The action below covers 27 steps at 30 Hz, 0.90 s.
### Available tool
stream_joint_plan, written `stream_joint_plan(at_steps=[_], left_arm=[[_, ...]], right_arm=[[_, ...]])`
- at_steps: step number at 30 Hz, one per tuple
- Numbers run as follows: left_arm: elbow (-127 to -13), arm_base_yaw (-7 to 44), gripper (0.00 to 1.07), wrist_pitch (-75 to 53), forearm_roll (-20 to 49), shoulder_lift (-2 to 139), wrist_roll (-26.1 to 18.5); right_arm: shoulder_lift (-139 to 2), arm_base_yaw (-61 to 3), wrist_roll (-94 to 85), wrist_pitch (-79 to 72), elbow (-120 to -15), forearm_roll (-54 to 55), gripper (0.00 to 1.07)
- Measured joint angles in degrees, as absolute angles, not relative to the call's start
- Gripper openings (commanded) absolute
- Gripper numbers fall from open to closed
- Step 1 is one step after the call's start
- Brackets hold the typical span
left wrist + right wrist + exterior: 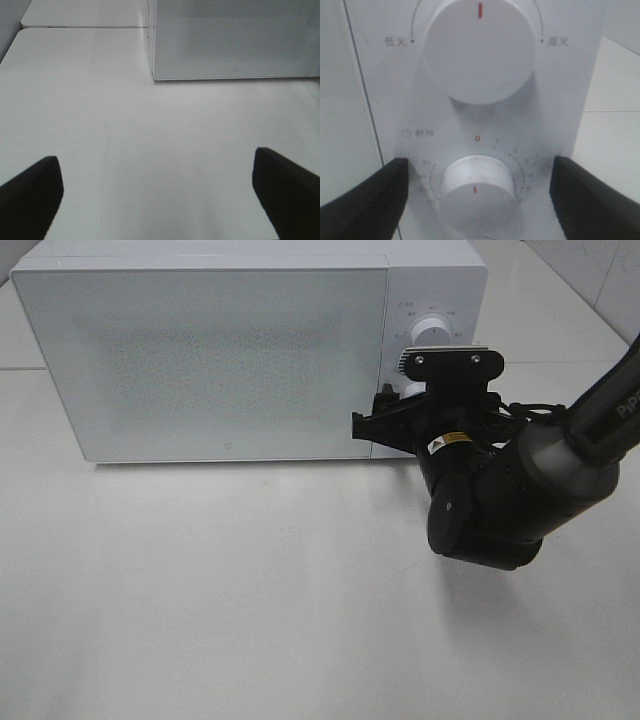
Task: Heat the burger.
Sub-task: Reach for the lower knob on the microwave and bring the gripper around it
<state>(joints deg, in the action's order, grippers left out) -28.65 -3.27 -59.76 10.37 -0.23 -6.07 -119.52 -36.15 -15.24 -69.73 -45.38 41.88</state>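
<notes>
no burger in view; microwave [200, 350] door shut, so probably inside; likely soft, stacked, needs support from under. right gripper [479, 170] jaws wide, empty, either side of timer knob [475, 192]: rigid, smooth, pinch its rim. left gripper [157, 187] jaws wide, empty, over tabletop [150, 125].

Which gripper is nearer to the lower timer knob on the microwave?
Right. The right gripper is directly before the timer knob, open jaws on either side. The left gripper hovers over the table near the microwave's opposite end.
</notes>
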Motion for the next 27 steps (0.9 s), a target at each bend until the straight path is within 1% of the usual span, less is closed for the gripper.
stream_joint_plan(at_steps=[27], left_arm=[[-28.6, -3.3, 0.97, -59.8, 10.4, -0.2, -6.1]], right_arm=[[-121.2, -36.4, -15.2, -69.0, -46.6, 41.7, 0.76]])
